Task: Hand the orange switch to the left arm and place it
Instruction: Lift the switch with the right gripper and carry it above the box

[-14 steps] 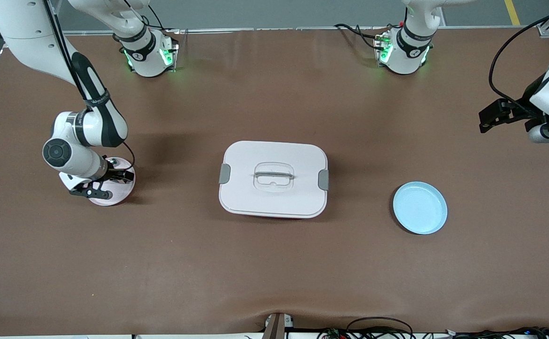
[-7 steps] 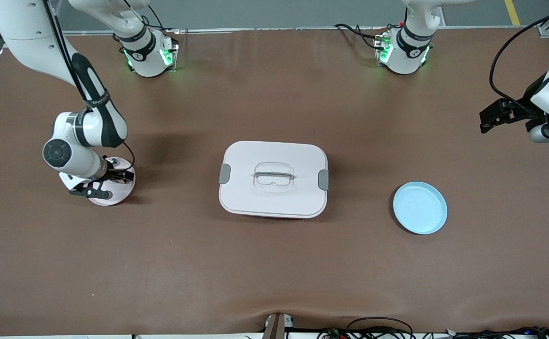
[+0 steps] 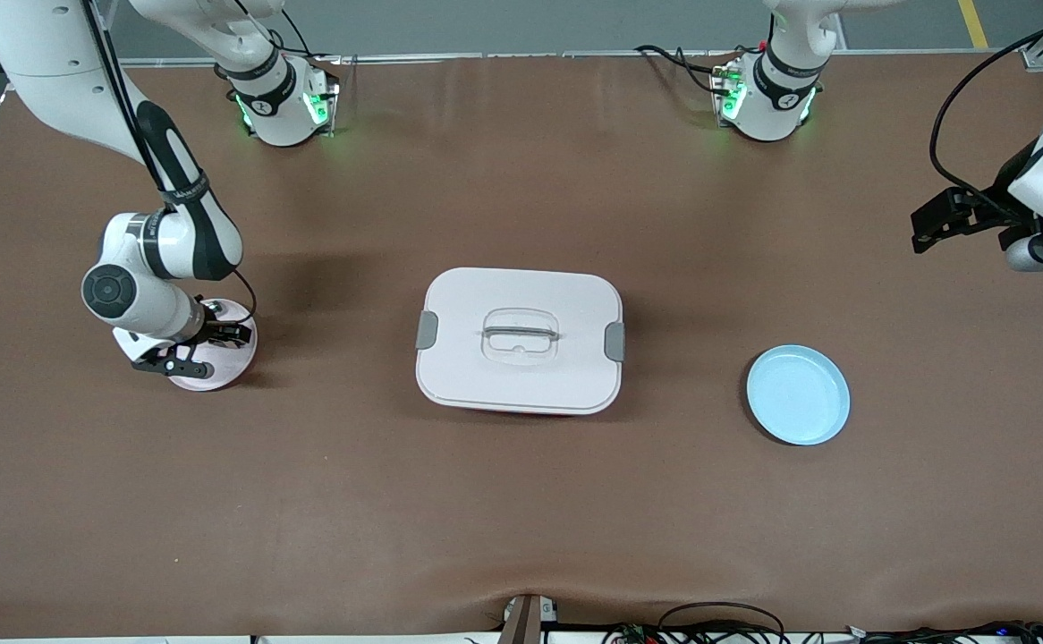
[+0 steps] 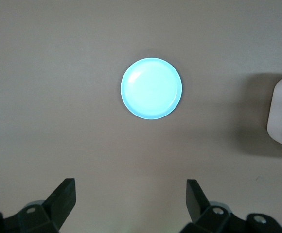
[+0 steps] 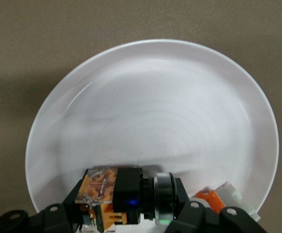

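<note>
Brown matting covers the table (image 3: 521, 501), and the white box (image 3: 519, 340) sits shut at its middle, grey latches on both short sides and a recessed handle in the lid. Toward the right arm's end lies a white plate (image 5: 150, 121); toward the left arm's end lies a light blue plate (image 3: 798, 394), well apart from the box.

The right gripper (image 3: 183, 351) is down over the white plate. In the right wrist view its two fingers stand on either side of the orange switch (image 5: 116, 194), a small black block with an orange end that lies on the plate near its rim. Whether the jaws press on it or merely flank it cannot be told. A second small orange-and-white piece (image 5: 223, 199) lies just beside it on the same plate.

The left gripper (image 3: 942, 219) waits high over the table's edge at the left arm's end, its jaws wide apart, with the blue plate below.
</note>
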Robot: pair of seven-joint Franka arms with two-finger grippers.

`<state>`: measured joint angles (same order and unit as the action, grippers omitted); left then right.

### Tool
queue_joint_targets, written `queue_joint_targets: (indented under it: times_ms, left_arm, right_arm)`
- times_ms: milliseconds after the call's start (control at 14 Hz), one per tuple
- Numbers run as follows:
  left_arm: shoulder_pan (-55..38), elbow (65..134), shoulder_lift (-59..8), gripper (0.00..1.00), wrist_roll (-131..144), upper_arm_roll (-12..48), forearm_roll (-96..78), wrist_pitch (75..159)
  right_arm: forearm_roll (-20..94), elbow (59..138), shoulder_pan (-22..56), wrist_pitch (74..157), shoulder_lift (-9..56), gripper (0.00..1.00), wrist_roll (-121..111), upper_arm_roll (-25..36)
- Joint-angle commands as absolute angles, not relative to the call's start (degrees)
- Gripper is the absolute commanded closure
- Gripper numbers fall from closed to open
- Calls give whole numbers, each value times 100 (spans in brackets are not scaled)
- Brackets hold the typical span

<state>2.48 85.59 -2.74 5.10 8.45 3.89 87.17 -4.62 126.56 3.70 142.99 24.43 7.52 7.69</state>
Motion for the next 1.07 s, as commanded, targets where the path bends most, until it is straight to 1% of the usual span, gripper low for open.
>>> queue_joint_targets:
  times_ms: [0, 143, 286, 429, 643, 857, 1000]
  left_arm:
    - [237, 8525, -220, 0, 580, 870, 501, 8693]
    - [237, 8552, -185, 0, 580, 888, 501, 8623]
    - [246, 8552, -158, 0, 580, 888, 501, 8552]
    - [246, 8552, -158, 0, 580, 888, 501, 8543]
    - [246, 8552, -158, 0, 580, 888, 501, 8508]
    - [255, 8552, -149, 0, 580, 888, 501, 8438]
    - [255, 8552, -149, 0, 580, 888, 492, 8438]
  right_arm:
    - [-606, 12604, 316, 14230, 2409, 63, 739, 738]
    - [-606, 12569, 316, 14081, 2277, 63, 572, 738]
    - [-606, 12359, 316, 13565, 2102, 61, 545, 730]
    - [-606, 12043, 369, 12670, 1908, 60, 562, 721]
    - [-598, 11367, 562, 11167, 1688, 60, 642, 686]
    - [-536, 10305, 904, 9472, 1608, 61, 1254, 677]
    - [-475, 9618, 1316, 8512, 1626, 61, 1930, 677]
